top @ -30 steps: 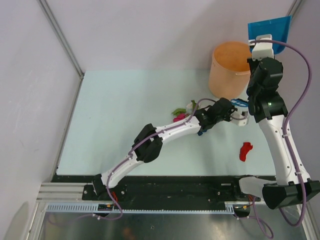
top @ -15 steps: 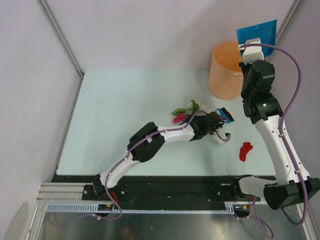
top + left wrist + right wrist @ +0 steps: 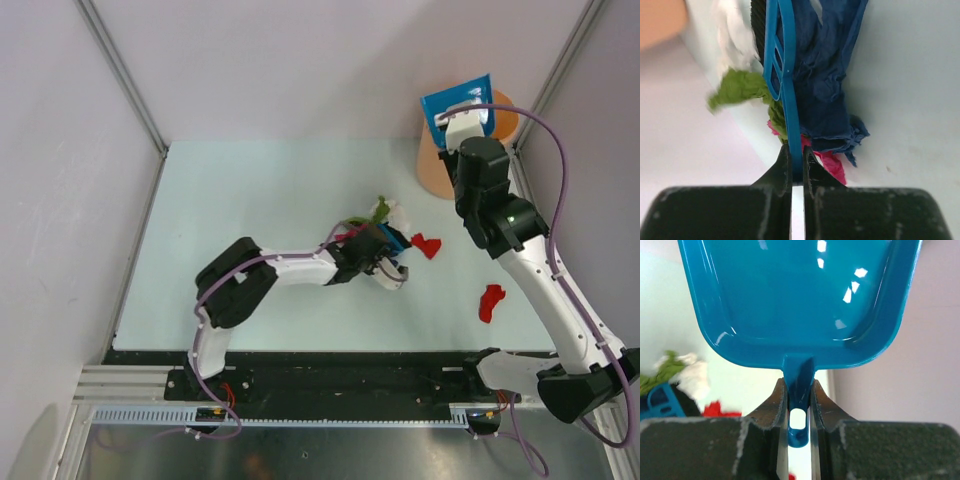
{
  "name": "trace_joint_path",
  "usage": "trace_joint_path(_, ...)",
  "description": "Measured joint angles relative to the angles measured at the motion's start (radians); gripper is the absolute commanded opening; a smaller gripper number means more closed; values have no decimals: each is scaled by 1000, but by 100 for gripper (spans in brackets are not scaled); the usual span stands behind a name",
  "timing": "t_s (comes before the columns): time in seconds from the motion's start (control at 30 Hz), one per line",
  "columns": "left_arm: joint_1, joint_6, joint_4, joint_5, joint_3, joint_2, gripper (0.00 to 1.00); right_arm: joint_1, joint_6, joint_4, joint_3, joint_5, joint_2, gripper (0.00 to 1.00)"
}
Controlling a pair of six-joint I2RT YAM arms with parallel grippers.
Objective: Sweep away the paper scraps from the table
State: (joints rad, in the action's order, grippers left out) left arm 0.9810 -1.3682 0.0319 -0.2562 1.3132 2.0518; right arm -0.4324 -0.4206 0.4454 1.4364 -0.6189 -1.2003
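The paper scraps (image 3: 372, 214) (green, white and pink) are bunched at the middle of the table (image 3: 240, 220) against the blue brush (image 3: 786, 85), whose handle is pinched by the left pincer (image 3: 796, 157). Two red wads (image 3: 427, 245) lie apart to the right. The blue dustpan (image 3: 790, 295) is pinched by its handle in the right pincer (image 3: 799, 395) and raised near the orange bin (image 3: 437, 168). Its lip should be laid flat beside the heap before anything is swept.
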Motion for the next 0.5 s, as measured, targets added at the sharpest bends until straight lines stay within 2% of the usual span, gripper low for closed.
trace_joint_path(0.23,-106,137,28,32,-164,-161,0,-35,225,216,0,98,29,0)
trace_joint_path(0.5,-184,304,159,133,-215,-317,0,-39,407,386,2,254,73,0)
